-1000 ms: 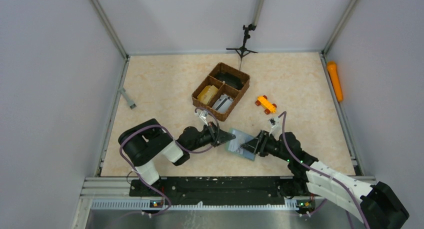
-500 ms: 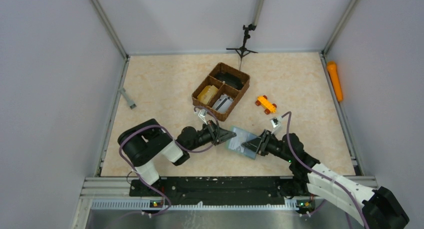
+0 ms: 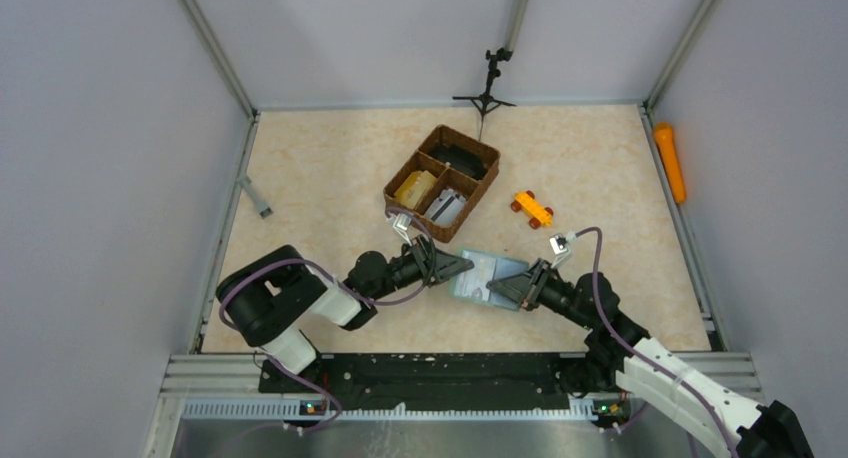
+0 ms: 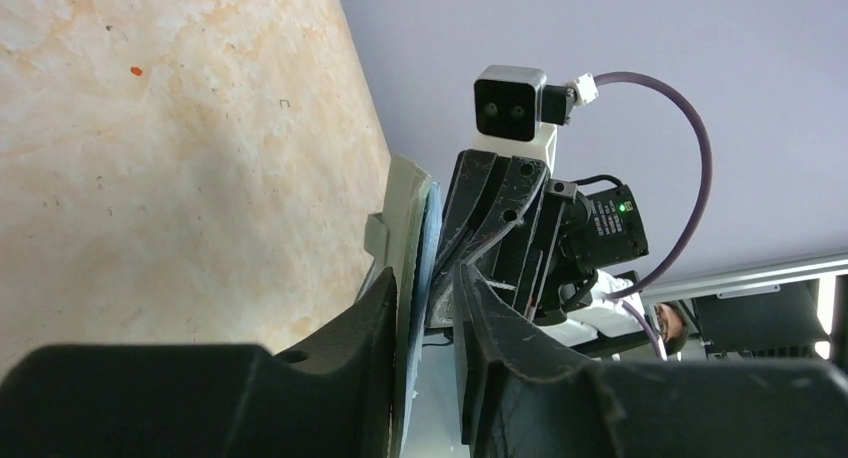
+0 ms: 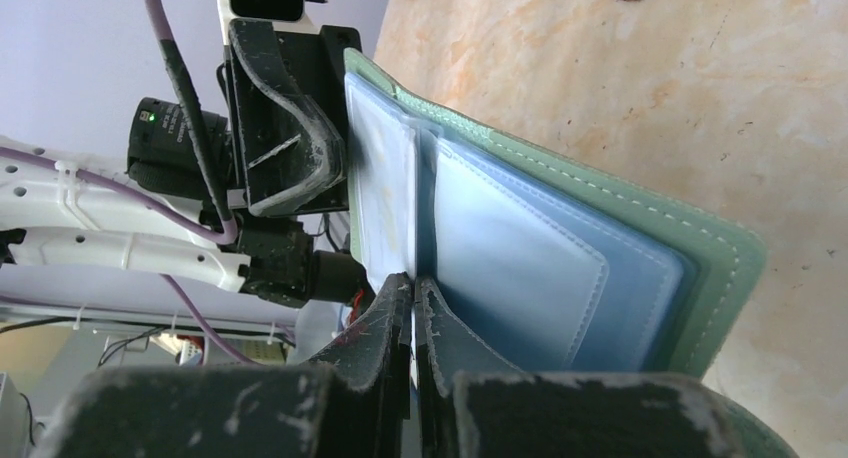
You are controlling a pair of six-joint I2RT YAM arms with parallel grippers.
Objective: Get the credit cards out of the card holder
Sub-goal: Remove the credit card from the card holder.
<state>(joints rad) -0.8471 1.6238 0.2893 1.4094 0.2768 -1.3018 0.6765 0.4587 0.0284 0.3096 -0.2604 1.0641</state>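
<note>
1. Worktop [image 3: 330, 178]: I see beige marble-patterned board, walled on three sides.
2. Arms: the left arm [image 3: 290, 303] and right arm [image 3: 680, 383] both reach inward and meet near the middle of the near half.
3. Tray [image 3: 413, 163]: brown wicker, divided into compartments, set just beyond the meeting point. It contains a yellow block [image 3: 413, 188], a pale flat item and a dark item. I cannot identify the last two.
4. Holder [image 3: 480, 273]: located between the two tools, just on the near side of the tray. It is folded open, green cover outward, with the blue-grey pockets facing the right wrist camera. I cannot tell whether it touches the worktop.
5. Left tool [image 3: 466, 268]: fingers [image 4: 365, 348] slightly spread. The holder's left edge sits between them, against one finger, with a gap to the other.
6. Right tool [image 3: 494, 290]: fingers [image 5: 395, 308] pressed together at the near edge of the pockets. I cannot tell whether a thin layer is pinched.
7. Toy [image 3: 532, 208]: orange, right of the tray, apart from it.
</note>
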